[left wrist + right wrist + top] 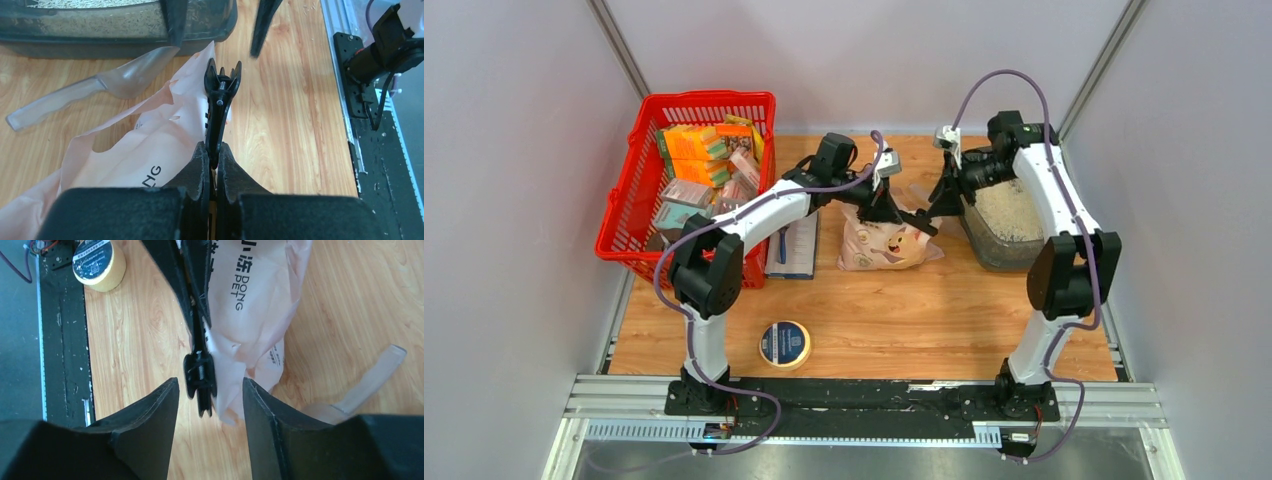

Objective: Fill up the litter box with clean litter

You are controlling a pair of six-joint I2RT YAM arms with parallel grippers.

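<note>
Litter box (999, 258), long axis near-to-far, litter (1014, 215) inside

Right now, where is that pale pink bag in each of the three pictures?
Top external: pink bag sits mid-table, between the red basket and the litter box.
Left wrist: bag fills the lower left, beside that arm's fingers.
Right wrist: bag at top centre, printed DONG PET.
Shared landmark: the black clip at the bag's edge, in both wrist views.

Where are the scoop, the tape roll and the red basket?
scoop (131, 77), left wrist view, on its bowl.
tape roll (785, 344), top view, on its blue label.
red basket (624, 205), top view, on its left wall.
</note>
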